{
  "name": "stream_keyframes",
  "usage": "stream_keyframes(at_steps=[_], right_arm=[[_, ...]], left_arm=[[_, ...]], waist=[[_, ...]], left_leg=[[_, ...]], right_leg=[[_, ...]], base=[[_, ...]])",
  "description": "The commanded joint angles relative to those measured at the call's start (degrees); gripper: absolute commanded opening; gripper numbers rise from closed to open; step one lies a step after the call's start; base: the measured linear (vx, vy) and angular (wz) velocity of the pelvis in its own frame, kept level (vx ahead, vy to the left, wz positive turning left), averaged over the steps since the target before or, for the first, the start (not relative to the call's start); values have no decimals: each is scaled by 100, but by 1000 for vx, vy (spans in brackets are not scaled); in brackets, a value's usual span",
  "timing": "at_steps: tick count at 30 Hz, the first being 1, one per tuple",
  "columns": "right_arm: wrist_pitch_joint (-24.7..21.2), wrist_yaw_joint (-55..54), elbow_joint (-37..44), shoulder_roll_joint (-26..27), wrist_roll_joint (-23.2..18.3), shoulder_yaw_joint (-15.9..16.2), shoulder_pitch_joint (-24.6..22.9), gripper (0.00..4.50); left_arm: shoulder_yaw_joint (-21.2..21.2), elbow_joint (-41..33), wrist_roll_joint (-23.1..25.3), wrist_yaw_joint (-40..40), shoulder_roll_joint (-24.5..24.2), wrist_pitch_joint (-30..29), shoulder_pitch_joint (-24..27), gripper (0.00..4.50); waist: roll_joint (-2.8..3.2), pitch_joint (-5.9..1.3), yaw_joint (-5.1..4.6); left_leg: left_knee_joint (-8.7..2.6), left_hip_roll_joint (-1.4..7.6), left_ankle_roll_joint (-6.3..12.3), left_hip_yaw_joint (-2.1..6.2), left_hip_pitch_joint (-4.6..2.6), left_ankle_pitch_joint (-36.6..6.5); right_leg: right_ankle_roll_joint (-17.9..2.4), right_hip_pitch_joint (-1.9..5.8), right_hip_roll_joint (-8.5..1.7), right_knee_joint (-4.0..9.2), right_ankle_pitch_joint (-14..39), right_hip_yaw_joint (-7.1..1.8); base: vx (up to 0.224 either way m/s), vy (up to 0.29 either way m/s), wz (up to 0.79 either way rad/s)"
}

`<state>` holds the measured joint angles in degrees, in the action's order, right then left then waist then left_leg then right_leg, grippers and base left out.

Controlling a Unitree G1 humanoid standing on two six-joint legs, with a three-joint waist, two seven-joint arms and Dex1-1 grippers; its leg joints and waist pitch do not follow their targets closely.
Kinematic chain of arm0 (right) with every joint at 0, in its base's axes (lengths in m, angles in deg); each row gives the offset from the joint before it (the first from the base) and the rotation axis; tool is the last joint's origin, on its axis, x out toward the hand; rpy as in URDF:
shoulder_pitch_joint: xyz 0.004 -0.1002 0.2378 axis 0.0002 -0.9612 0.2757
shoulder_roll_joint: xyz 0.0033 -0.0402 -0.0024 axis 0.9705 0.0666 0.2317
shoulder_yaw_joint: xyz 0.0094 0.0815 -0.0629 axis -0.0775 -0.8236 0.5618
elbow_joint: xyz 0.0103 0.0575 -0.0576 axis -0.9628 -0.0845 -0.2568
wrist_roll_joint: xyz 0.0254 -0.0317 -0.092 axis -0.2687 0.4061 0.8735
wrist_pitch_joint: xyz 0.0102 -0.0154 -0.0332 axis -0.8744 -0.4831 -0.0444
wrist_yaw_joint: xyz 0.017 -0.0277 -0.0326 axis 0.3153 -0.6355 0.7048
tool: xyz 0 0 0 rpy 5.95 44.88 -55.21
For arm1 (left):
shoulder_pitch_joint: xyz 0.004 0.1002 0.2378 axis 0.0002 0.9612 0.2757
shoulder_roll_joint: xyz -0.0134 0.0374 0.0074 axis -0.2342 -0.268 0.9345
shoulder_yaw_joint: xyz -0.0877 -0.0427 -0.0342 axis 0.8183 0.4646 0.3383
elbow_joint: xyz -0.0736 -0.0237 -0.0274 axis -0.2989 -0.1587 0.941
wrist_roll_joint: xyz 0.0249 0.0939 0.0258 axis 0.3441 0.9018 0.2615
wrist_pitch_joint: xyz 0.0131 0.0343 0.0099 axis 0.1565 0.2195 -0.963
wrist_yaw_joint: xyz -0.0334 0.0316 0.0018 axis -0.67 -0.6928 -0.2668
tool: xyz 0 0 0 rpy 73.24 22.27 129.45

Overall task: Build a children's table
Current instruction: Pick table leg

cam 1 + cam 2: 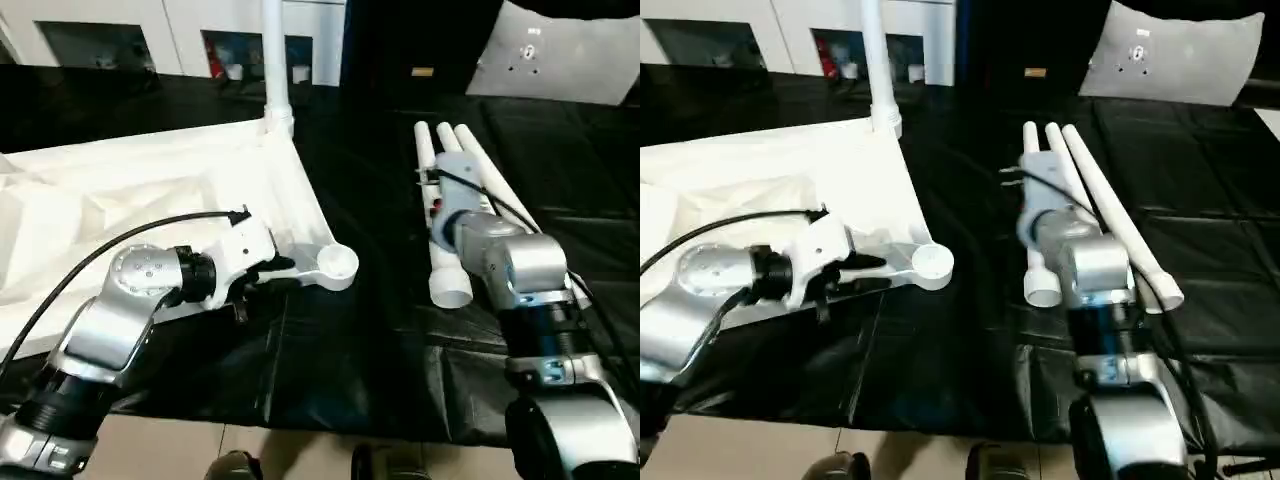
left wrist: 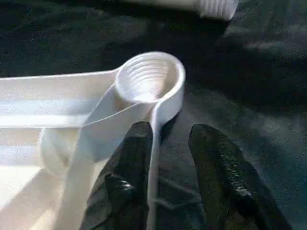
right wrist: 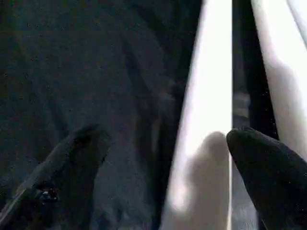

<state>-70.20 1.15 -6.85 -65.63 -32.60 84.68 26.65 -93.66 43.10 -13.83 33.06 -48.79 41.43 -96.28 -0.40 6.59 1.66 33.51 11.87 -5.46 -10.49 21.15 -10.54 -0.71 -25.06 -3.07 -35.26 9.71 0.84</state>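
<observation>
The white table top (image 1: pixel 150 190) lies upside down on the black padded surface, ribs facing up. One white leg (image 1: pixel 276 60) stands upright in its far right corner socket. The near right corner socket (image 2: pixel 149 76) is empty and shows its inner thread. My left gripper (image 2: pixel 172 130) is open just left of that socket, with the thin rim wall between its fingers (image 2: pixel 132 158). Three loose legs (image 1: pixel 470 160) lie side by side to the right. My right gripper (image 3: pixel 160 136) hangs open low over them, with one leg (image 3: pixel 206 120) between its two fingers.
A pale grey panel (image 1: pixel 560 50) leans at the back right. White cabinets (image 1: pixel 190 30) stand behind the work surface. The padded surface's front edge (image 1: pixel 330 425) runs close below my arms, with floor beyond. A black cable (image 1: pixel 90 265) loops over my left forearm.
</observation>
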Motion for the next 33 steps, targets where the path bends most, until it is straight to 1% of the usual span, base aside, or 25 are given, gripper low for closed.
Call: stream_keyframes(at_steps=[1,2,3,6,8,11,12,13,14,15,16,17,19,20,21,23,24,25,26,27,29,30,31,32,33], right_arm=[[-521,-96,174,-45,-59,-208,35,450],[-543,-99,194,-44,-66,-218,31,450],[-617,-105,262,-43,-92,-251,22,450],[-1000,-83,445,-43,-187,-365,-24,450],[-1204,-40,500,-72,-237,-423,-104,450],[-1450,113,478,-110,-332,-429,-146,450],[-1543,158,486,-113,-361,-431,-163,450],[-1561,162,491,-112,-365,-434,-165,450],[-1711,225,531,-125,-410,-436,-181,450],[-1719,230,533,-126,-413,-435,-182,450],[-1768,257,561,-139,-424,-416,-190,450],[-1822,271,600,-148,-433,-411,-190,450],[-1912,302,661,-162,-459,-383,-179,450],[-1997,319,711,-153,-496,-380,-153,450],[-2026,326,732,-154,-504,-372,-146,450],[-2123,348,818,-146,-520,-352,-133,450],[-2155,358,845,-145,-528,-347,-129,450],[-2224,366,907,-133,-538,-333,-118,450],[-2277,373,948,-126,-546,-323,-107,450],[-2291,375,958,-124,-549,-320,-104,450],[-2440,380,1098,-91,-553,-286,-111,450],[-2495,370,1157,-82,-564,-278,-128,450],[-2588,359,1269,-59,-592,-285,-167,450],[-2614,359,1301,-50,-604,-292,-179,450],[-2692,373,1396,-31,-644,-305,-217,450]], left_arm=[[199,-688,-273,-85,-91,-534,171,155],[204,-710,-280,-91,-92,-550,177,155],[217,-780,-300,-116,-89,-608,190,155],[285,-1043,-398,-309,14,-962,249,155],[247,-1132,-422,-414,111,-1076,302,155],[195,-1164,-395,-522,164,-1131,345,155],[180,-1203,-406,-557,181,-1182,357,155],[178,-1212,-413,-564,182,-1196,357,155],[156,-1280,-462,-617,195,-1300,351,155],[155,-1283,-465,-620,196,-1305,350,155],[151,-1304,-484,-637,199,-1342,342,155],[148,-1321,-502,-665,198,-1388,325,155],[147,-1343,-512,-705,198,-1437,306,155],[159,-1405,-527,-737,186,-1488,310,155],[162,-1434,-534,-751,182,-1512,315,155],[171,-1506,-565,-777,144,-1560,345,155],[173,-1529,-573,-785,131,-1575,354,155],[191,-1585,-595,-792,103,-1610,381,155],[206,-1624,-610,-795,85,-1638,397,155],[210,-1633,-613,-794,80,-1645,400,155],[258,-1742,-663,-774,-5,-1718,474,155],[268,-1775,-689,-757,-37,-1740,497,155],[282,-1833,-718,-740,-79,-1768,534,155],[283,-1845,-720,-739,-89,-1774,541,155],[289,-1875,-743,-743,-109,-1809,542,155]], waist=[[-11,-424,-26],[-11,-421,-27],[-3,-409,-31],[-8,-392,-35],[-4,-390,-43],[-6,-399,-44],[-23,-401,-49],[-15,-400,-45],[-24,-403,-50],[-35,-395,-49],[-31,-390,-54],[-58,-390,-64],[-49,-383,-65],[-82,-367,-83],[-72,-368,-89],[-89,-355,-114],[-111,-344,-125],[-131,-330,-142],[-135,-328,-150],[-130,-308,-157],[-150,-293,-161],[-144,-286,-154],[-120,-278,-148],[-113,-266,-152],[-116,-266,-148]], left_leg=[[-333,-3,-175,-51,-64,-579],[-335,-1,-179,-44,-61,-580],[-337,-5,-184,-48,-69,-614],[-341,-10,-223,-45,-77,-774],[-338,-12,-240,-47,-76,-759],[-334,-16,-221,-44,-69,-722],[-330,-20,-200,-48,-65,-690],[-333,-18,-193,-43,-65,-666],[-329,-19,-190,-44,-58,-645],[-333,-15,-185,-41,-57,-632],[-333,-13,-180,-39,-56,-639],[-329,-16,-171,-46,-55,-623],[-330,-16,-157,-44,-59,-617],[-333,-14,-153,-44,-52,-648],[-333,-12,-155,-40,-57,-644],[-334,-8,-162,-41,-55,-663],[-337,-13,-169,-33,-39,-640],[-339,-11,-171,-32,-36,-619],[-339,-7,-171,-33,-44,-606],[-341,-4,-178,-35,-52,-619],[-344,-5,-181,-38,-54,-594],[-347,-8,-187,-36,-52,-561],[-349,-7,-195,-38,-62,-538],[-354,-3,-204,-39,-64,-559],[-355,-7,-218,-36,-58,-547]], right_leg=[[-1049,374,-220,306,504,-205],[-1044,383,-220,298,510,-203],[-1005,361,-208,320,605,-201],[-894,347,-206,354,934,-199],[-843,335,-202,363,1007,-204],[-834,341,-195,363,916,-203],[-836,342,-191,365,878,-203],[-847,343,-193,362,871,-201],[-852,348,-194,360,851,-204],[-862,350,-194,351,837,-203],[-859,346,-199,362,884,-202],[-854,348,-193,364,874,-203],[-845,343,-201,369,929,-207],[-820,339,-201,375,1029,-209],[-819,337,-202,373,1030,-208],[-813,327,-203,382,1080,-206],[-792,338,-201,368,1098,-202],[-772,332,-206,371,1098,-206],[-769,326,-204,371,1080,-205],[-770,308,-201,377,1072,-205],[-773,310,-195,371,1002,-209],[-777,312,-197,362,943,-212],[-789,301,-195,356,876,-214],[-793,293,-190,364,868,-214],[-795,308,-188,357,820,-214]], base=[[0,0,0],[0,0,0],[0,0,0],[0,0,0],[0,0,0],[0,0,0],[0,0,0],[0,0,0],[0,0,0],[0,0,0],[0,0,0],[0,0,0],[0,0,0],[0,0,0],[0,0,0],[0,0,0],[0,0,0],[0,0,0],[0,0,0],[0,0,0],[0,0,0],[0,0,0],[0,0,0],[0,0,0],[0,0,0]])
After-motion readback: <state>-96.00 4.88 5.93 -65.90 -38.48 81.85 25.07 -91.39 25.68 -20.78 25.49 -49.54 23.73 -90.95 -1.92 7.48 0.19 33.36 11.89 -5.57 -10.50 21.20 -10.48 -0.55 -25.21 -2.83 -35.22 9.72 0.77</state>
